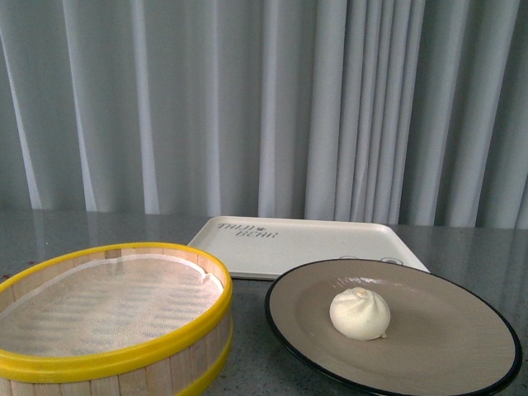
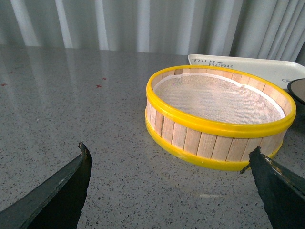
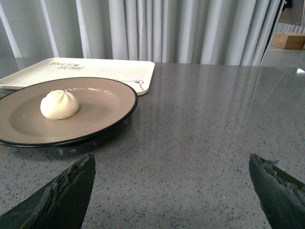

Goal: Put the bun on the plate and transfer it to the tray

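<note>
The cream-white bun (image 1: 360, 313) rests on the beige plate (image 1: 445, 330) with the thin black rim, at the front right of the grey table. Behind the plate lies the cream tray (image 1: 305, 243) with dark lettering. In the right wrist view the bun (image 3: 59, 104) sits on the plate (image 3: 100, 102), with the tray (image 3: 95, 69) beyond it. My right gripper (image 3: 171, 164) is open over bare table, off to the side of the plate. My left gripper (image 2: 169, 157) is open and holds nothing, a little way short of the steamer basket. Neither arm shows in the front view.
A wooden steamer basket (image 1: 111, 318) with yellow rims and a white liner stands at the front left, also seen as the basket (image 2: 219, 114) from the left wrist. Grey curtains (image 1: 264, 99) hang behind the table. A wooden box (image 3: 288, 40) sits far off.
</note>
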